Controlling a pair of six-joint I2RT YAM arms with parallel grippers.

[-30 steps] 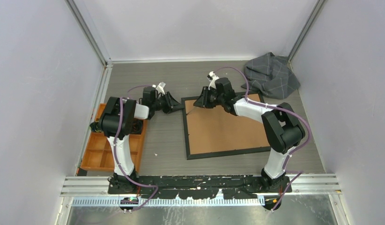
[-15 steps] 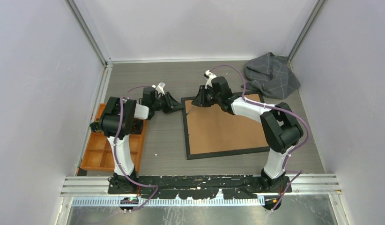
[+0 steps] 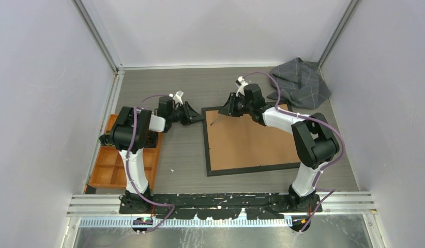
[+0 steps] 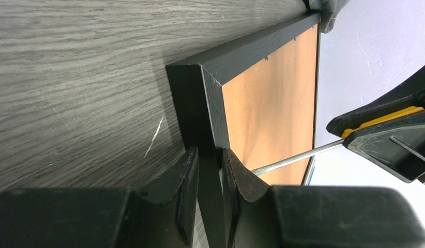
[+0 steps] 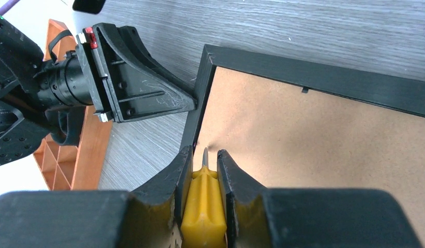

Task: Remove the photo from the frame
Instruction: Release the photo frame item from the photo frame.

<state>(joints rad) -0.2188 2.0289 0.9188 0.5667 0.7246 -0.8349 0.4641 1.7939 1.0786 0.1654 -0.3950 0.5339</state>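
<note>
The frame (image 3: 206, 150) lies face down on the table, its thin black border around a brown backing board (image 3: 249, 142). The photo is hidden beneath that board. My left gripper (image 3: 200, 118) is shut on the frame's left border (image 4: 192, 98) close to the far-left corner, one finger on each side of the black strip (image 4: 209, 155). My right gripper (image 5: 204, 155) is shut on a yellow-handled screwdriver (image 5: 202, 206). Its metal shaft (image 4: 298, 157) slants down to the backing board (image 5: 314, 150), just inside the left border.
An orange compartment tray (image 3: 109, 165) sits at the left, beside the left arm's base. A crumpled grey cloth (image 3: 299, 82) lies in the far right corner. White walls close in the table on three sides.
My right gripper has shifted a little to the right along the frame's far edge, taking the screwdriver with it. The left gripper stays on the frame's border.
</note>
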